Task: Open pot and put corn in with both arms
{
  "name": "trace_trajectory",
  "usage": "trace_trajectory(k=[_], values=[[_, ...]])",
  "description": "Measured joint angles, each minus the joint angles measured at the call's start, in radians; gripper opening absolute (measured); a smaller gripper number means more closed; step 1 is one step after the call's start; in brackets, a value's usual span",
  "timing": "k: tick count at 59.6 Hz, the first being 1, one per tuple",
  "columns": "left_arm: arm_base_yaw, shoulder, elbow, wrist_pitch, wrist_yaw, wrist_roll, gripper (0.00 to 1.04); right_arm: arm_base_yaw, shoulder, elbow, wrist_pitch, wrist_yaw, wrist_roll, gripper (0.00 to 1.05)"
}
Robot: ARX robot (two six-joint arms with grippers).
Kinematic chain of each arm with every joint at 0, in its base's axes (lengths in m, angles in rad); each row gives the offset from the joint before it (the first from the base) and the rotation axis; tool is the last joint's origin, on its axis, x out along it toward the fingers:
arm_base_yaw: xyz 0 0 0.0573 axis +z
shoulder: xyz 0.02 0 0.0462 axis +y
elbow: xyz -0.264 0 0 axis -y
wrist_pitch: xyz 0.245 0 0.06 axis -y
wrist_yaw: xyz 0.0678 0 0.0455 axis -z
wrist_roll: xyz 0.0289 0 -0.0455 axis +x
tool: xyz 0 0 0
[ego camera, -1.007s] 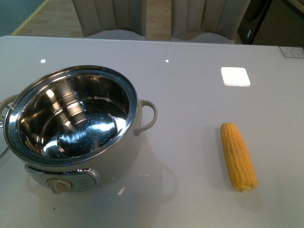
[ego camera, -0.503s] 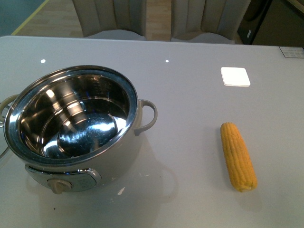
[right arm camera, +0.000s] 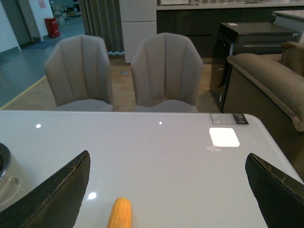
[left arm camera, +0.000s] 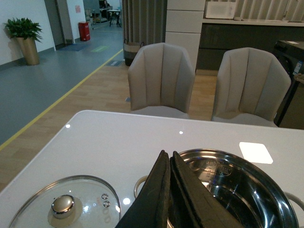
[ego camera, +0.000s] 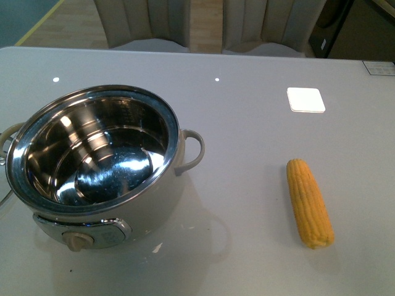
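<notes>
The cream-white pot (ego camera: 99, 185) stands open at the table's front left, steel interior empty, beige dial facing front. It also shows in the left wrist view (left arm camera: 237, 185). Its glass lid (left arm camera: 64, 204) with a steel knob lies flat on the table to the pot's left, seen best in the left wrist view. The yellow corn (ego camera: 308, 201) lies on the table at the right, also in the right wrist view (right arm camera: 119, 213). My left gripper (left arm camera: 169, 159) is shut and empty, held high, short of the pot. My right gripper (right arm camera: 168, 178) is open and empty, held high, short of the corn. Neither arm shows in the front view.
A white square patch (ego camera: 305, 99) lies on the grey table (ego camera: 247, 135) behind the corn. Two beige chairs (ego camera: 145, 24) stand at the far edge. A sofa (right arm camera: 270, 80) is off the right side.
</notes>
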Motion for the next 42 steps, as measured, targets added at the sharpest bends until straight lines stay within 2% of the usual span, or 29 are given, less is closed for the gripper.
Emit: trace_trajectory(k=[18,26,31,33,37,42], values=[[0.000,-0.004,0.000,-0.003,0.000,0.000,0.04,0.000,0.000,0.000,0.000,0.000,0.000,0.96],[0.000,-0.004,0.000,-0.003,0.000,-0.002,0.29,0.000,0.018,0.008,-0.029,-0.006,0.014,0.96],[0.000,-0.004,0.000,-0.003,0.001,-0.001,0.43,-0.003,0.225,0.152,-0.372,-0.023,0.128,0.96],[0.000,-0.005,0.000,-0.003,0.001,-0.001,0.48,-0.004,0.287,0.180,-0.453,-0.023,0.150,0.96],[0.000,-0.005,0.000,-0.004,0.000,-0.002,0.59,-0.002,0.348,0.193,-0.537,-0.023,0.190,0.96],[0.000,-0.005,0.000,-0.004,0.000,-0.002,0.74,0.014,0.385,0.198,-0.531,-0.011,0.220,0.96]])
